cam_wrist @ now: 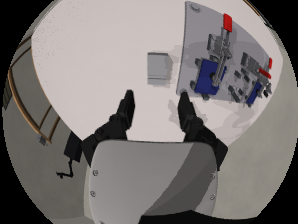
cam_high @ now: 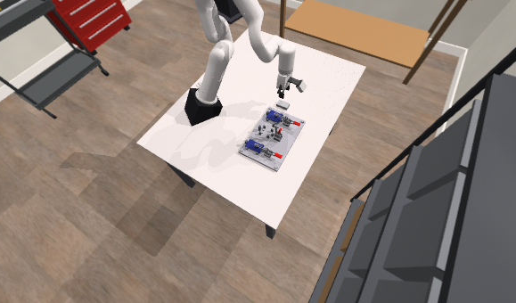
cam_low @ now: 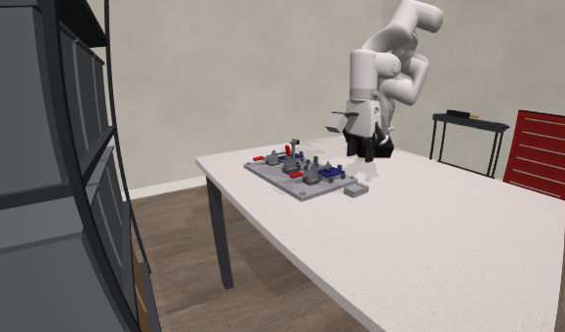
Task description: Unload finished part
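The grey finished part point(cam_high: 282, 104) point(cam_low: 356, 189) point(cam_wrist: 158, 67) lies flat on the table beside the short edge of the fixture plate point(cam_high: 250, 137) point(cam_low: 298, 193) point(cam_wrist: 188, 30). My gripper point(cam_high: 282, 94) point(cam_low: 360, 154) point(cam_wrist: 156, 98) is open and empty, above the table and clear of the part. One blue blank point(cam_high: 274, 117) point(cam_low: 332, 172) point(cam_wrist: 207, 79) sits in the nest nearest the part, another blue blank point(cam_high: 254, 145) point(cam_wrist: 255, 94) in the far nest; both clamps have their red handles lying low. The middle nest is empty, its red handle point(cam_high: 280, 131) point(cam_low: 288, 150) upright. Pad contact is too small to judge.
The fixture's clamps and pins stand up beside the gripper's side of the table point(cam_high: 327, 80) point(cam_low: 451, 234). A dark shelf rack point(cam_high: 492, 178) point(cam_low: 17, 122) stands beyond the table edge. A red drawer cabinet point(cam_high: 93, 22) point(cam_low: 544, 156) and a grey cart point(cam_high: 60, 77) stand farther off.
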You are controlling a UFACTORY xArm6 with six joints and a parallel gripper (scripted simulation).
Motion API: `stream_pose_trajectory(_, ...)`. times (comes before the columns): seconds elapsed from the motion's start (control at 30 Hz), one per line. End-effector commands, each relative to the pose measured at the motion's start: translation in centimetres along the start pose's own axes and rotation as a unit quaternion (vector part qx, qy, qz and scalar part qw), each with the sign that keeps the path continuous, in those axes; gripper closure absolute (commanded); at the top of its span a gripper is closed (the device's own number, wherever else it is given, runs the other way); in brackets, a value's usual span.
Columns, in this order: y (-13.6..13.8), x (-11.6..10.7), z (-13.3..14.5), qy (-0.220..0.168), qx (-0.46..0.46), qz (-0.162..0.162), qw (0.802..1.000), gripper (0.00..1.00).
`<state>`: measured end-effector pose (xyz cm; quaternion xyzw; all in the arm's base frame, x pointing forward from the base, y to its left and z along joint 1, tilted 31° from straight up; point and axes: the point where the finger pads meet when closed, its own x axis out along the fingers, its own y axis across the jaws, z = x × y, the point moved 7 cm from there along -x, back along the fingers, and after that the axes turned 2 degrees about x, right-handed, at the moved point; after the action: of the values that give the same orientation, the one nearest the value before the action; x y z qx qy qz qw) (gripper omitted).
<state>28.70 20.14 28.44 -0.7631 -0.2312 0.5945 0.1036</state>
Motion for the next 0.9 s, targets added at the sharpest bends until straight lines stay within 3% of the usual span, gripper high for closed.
stream_pose_trajectory(0.0,-0.1,-0.3,-0.1,0.002,0.000,-0.001,1.000,0.31)
stream_pose_trajectory(0.27,-0.1,-1.4,-0.1,0.002,0.000,-0.001,1.000,0.31)
stream_pose_trajectory(0.87,-0.1,-7.0,-0.1,0.002,0.000,-0.001,1.000,0.31)
